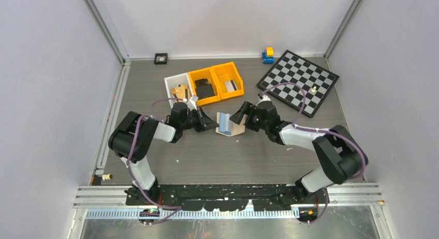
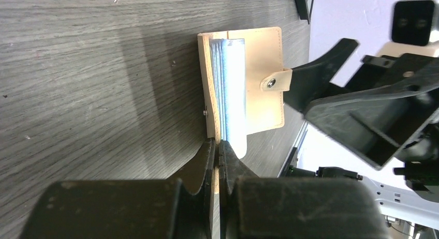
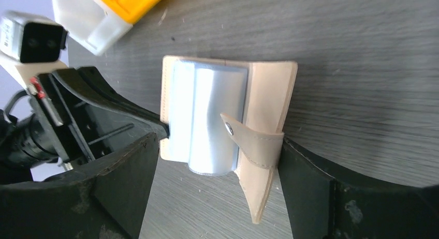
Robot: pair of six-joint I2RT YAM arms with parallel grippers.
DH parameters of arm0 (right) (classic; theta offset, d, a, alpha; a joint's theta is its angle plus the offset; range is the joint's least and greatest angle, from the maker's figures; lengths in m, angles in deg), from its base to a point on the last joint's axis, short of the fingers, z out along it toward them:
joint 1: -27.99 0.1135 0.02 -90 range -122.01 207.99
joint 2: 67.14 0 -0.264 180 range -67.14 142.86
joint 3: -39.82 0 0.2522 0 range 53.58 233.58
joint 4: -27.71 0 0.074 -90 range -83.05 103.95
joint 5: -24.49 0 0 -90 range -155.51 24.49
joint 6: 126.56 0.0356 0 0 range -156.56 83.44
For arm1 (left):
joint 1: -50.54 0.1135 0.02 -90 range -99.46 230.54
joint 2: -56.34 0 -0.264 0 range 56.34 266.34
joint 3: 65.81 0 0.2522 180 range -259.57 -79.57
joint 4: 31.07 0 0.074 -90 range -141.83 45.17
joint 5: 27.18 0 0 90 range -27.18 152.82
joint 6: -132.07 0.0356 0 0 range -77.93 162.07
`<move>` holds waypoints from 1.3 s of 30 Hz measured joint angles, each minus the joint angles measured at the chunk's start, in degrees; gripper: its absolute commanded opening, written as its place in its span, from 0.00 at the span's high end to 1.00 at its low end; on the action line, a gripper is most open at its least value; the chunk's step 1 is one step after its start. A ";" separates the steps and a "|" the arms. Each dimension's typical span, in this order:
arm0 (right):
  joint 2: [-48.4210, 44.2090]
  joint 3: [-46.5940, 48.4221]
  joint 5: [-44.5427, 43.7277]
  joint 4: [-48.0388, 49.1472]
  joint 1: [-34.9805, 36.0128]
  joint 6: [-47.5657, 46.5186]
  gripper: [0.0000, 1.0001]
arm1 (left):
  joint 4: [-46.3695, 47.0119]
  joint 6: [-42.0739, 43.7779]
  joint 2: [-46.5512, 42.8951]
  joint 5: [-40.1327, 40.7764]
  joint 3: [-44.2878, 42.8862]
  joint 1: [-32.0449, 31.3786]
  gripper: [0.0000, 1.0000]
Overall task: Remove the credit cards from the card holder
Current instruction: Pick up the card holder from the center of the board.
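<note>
- Beige bifold card holder [image 2: 261,53] lies open on the grey wood-grain table [image 2: 93,84], between both arms.
- Left gripper [image 2: 217,146] is clamped on one cover edge – evidently anchoring it.
- Right gripper [image 1: 241,116] is spread wide and empty – probably ready for the bluish see-through pockets [image 3: 207,120].

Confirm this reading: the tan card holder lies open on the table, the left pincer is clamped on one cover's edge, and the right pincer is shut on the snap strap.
Wrong on the right pincer: it is open, jaws standing either side of the card holder, not shut on the snap strap, as the right wrist view shows. The rest holds.
</note>
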State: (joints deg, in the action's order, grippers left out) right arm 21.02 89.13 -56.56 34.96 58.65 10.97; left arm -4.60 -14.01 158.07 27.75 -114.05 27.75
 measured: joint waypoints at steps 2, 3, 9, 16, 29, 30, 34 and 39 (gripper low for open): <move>-3.23 0.00 -3.10 -2.40 -0.07 -1.11 0.12 | -0.68 0.66 0.00 -0.13 -0.22 0.00 1.00; -4.83 0.00 -4.81 -3.50 -0.13 -1.62 0.12 | -1.36 1.01 0.00 -0.22 -0.44 0.00 1.00; -10.80 0.00 -11.82 -7.72 -0.52 -3.96 0.11 | -4.37 2.64 0.02 -1.01 -2.27 0.00 1.00; -10.34 1.60 -13.62 -10.38 -0.72 -2.51 0.10 | -6.64 4.07 0.04 -1.09 -3.23 -0.24 1.00; -9.35 12.09 -21.16 -16.09 -1.44 -2.69 0.09 | -8.44 5.35 0.04 -1.03 -3.65 -0.85 1.00; -8.83 11.87 -21.11 -16.09 -1.53 -2.82 0.09 | -8.55 5.51 0.04 -1.03 -3.72 -0.90 1.00; -7.96 9.20 -20.24 -16.33 -2.45 -3.74 0.09 | -9.49 5.75 0.02 -0.98 -3.82 -0.90 1.00; -6.58 6.12 -17.68 -15.98 -3.80 -3.69 0.09 | -10.23 5.79 0.00 -0.98 -3.85 -0.90 1.00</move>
State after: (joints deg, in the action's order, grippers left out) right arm 14.44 95.25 -74.24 18.98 54.84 7.28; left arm -14.83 -8.21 158.07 26.77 -117.90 26.86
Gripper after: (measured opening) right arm 0.912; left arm 0.031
